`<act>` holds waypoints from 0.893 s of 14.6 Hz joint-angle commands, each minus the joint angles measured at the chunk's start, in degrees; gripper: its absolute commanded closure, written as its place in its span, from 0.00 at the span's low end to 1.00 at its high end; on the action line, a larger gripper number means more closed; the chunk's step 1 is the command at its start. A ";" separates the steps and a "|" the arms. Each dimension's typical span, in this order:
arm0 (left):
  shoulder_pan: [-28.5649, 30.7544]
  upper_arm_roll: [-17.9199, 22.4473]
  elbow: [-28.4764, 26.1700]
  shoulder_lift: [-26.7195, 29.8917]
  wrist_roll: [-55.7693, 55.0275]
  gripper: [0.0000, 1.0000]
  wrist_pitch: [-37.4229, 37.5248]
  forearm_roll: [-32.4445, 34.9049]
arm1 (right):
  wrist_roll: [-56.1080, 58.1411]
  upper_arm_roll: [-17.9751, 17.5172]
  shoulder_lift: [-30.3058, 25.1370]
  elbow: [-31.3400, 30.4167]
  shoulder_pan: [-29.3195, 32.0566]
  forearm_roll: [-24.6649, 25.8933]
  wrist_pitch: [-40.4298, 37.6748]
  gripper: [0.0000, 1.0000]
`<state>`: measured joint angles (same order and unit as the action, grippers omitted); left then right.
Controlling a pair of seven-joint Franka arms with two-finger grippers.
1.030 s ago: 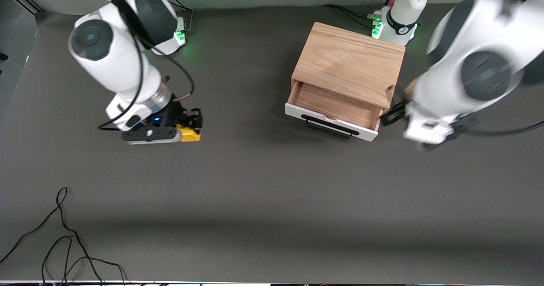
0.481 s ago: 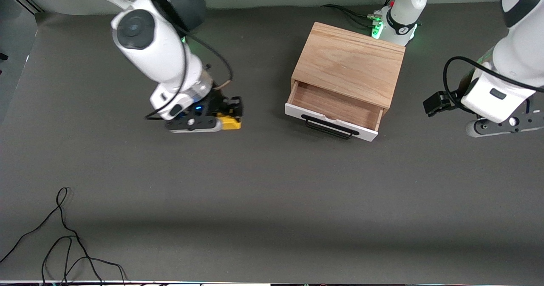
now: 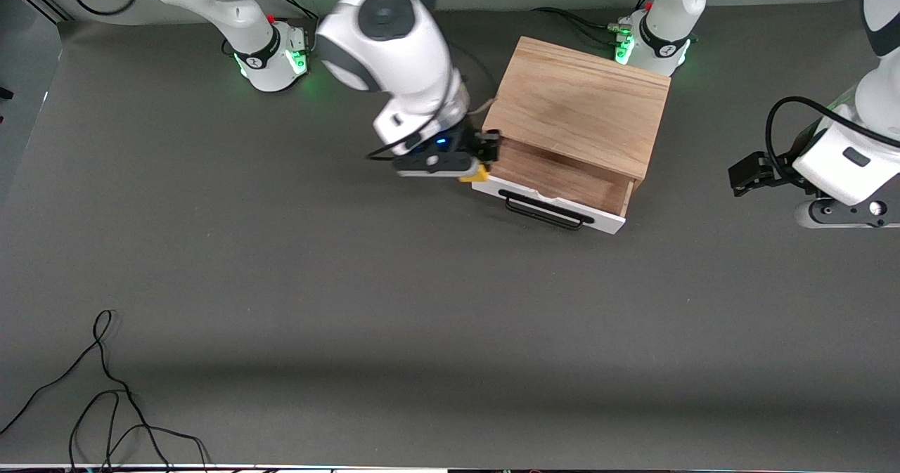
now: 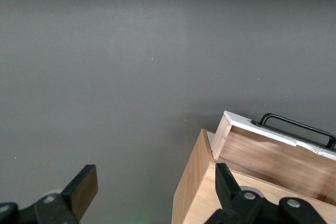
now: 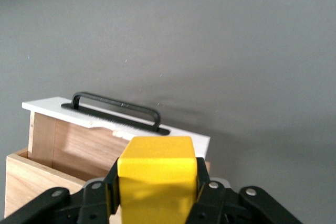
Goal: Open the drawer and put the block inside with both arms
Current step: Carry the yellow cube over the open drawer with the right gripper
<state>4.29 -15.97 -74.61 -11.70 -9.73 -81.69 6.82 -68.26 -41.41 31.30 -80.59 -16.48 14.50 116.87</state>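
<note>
The drawer stands pulled out of the light oak box, its white front and black bar handle toward the front camera. My right gripper is shut on the yellow block and holds it over the drawer's corner at the right arm's end. In the right wrist view the block sits clamped between the fingers, with the handle past it. My left gripper is open and empty, apart from the box at the left arm's end; its fingers are spread wide.
A loose black cable lies near the table's front edge at the right arm's end. The arms' green-lit bases stand along the back edge. The left wrist view shows the box's corner.
My right arm has carried the block from the open table across to the drawer's corner. My left arm has pulled away from the drawer toward its own end of the table.
</note>
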 commanded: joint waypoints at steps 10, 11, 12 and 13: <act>0.72 0.06 -2.56 2.12 1.56 0.00 -1.02 0.21 | -15.58 0.46 12.73 6.76 -9.71 8.35 -0.76 0.88; 0.72 0.06 -2.56 2.12 1.56 0.00 -0.93 0.21 | -15.76 0.46 13.08 6.67 -9.80 8.44 -0.76 0.88; 0.72 0.06 -2.56 2.12 1.56 0.00 -1.02 0.21 | -15.76 0.46 13.17 6.67 -9.80 8.62 -0.76 0.88; 0.72 0.06 -2.56 2.12 1.56 0.00 -1.11 0.21 | -15.67 0.54 13.25 6.67 -9.71 8.62 -0.76 0.88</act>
<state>4.65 -15.98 -74.99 -11.63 -9.38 -81.71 6.82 -81.86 -41.07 43.22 -76.12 -25.11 21.41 116.90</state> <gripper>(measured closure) 0.000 0.449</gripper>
